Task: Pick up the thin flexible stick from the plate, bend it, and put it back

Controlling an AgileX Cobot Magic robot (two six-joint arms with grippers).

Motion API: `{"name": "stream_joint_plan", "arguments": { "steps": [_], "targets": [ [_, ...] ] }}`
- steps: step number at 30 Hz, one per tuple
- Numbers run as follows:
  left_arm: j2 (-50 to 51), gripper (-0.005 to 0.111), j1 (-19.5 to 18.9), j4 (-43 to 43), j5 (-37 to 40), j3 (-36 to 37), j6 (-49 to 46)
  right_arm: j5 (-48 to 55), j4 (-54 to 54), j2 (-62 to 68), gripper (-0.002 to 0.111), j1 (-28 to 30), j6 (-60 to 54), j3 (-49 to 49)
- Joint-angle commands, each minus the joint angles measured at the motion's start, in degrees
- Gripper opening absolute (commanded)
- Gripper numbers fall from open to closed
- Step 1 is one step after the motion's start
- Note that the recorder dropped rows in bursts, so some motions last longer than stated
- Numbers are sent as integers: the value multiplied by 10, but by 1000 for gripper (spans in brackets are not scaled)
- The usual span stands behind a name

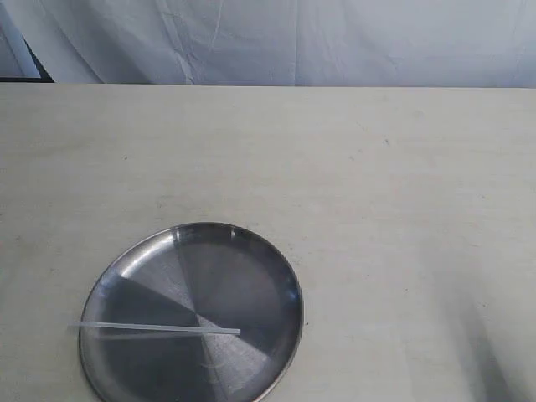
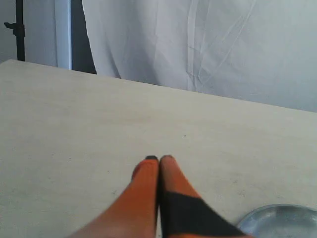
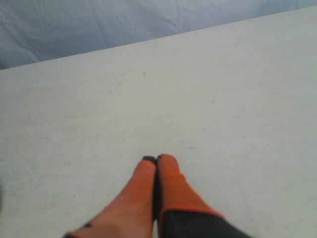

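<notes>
A round stainless-steel plate sits at the front left of the pale table. Across it lies the thin translucent-white stick, straight, its left end reaching just past the rim. Neither gripper shows in the exterior view. My left gripper hovers over bare table with its orange fingers pressed together and nothing between them; an edge of the plate shows beside it. My right gripper is likewise shut and empty above bare tabletop, with only a sliver of the plate and no stick in its view.
A white cloth backdrop hangs behind the table's far edge. A dark stand rises past the table's far corner. A soft shadow falls at the front right.
</notes>
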State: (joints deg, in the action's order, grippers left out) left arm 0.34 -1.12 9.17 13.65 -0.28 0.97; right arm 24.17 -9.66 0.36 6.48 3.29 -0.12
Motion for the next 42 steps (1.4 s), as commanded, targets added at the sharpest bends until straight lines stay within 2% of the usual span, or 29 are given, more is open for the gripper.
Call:
{"name": "stream_joint_plan", "arguments": {
  "steps": [1, 3, 5, 12, 16, 19, 26, 29, 32, 35, 38, 42],
  "targets": [
    [-3, 0, 2, 0, 0, 3, 1, -8, 2, -4, 0, 3, -2, 1],
    [-3, 0, 2, 0, -6, 3, 1, -6, 2, -4, 0, 3, -2, 1],
    [-3, 0, 2, 55, -61, 3, 24, -6, 2, -4, 0, 3, -2, 1],
    [-3, 0, 2, 403, -352, 3, 67, -6, 2, -4, 0, 3, -2, 1],
    [-3, 0, 2, 537, -349, -7, 149, -6, 2, -4, 0, 3, -2, 1],
    [-3, 0, 2, 542, -306, -9, 149, -6, 2, -4, 0, 3, -2, 1],
    [-3, 0, 2, 541, -131, -12, 142, -8, 2, -4, 0, 3, -1, 1],
    [18, 0, 2, 501, -69, -45, 133, -8, 2, -4, 0, 3, -1, 1],
    [64, 0, 2, 426, -8, -108, 94, -8, 2, -4, 0, 3, -1, 1],
    [143, 0, 2, 377, 81, -196, -10, -8, 2, -4, 0, 3, -1, 1],
    [238, 0, 2, 328, 203, -291, -117, -8, 2, -4, 0, 3, -1, 1],
    [378, 0, 2, 193, 377, -409, -130, -8, 2, -4, 0, 3, -1, 1]
  ]
}}
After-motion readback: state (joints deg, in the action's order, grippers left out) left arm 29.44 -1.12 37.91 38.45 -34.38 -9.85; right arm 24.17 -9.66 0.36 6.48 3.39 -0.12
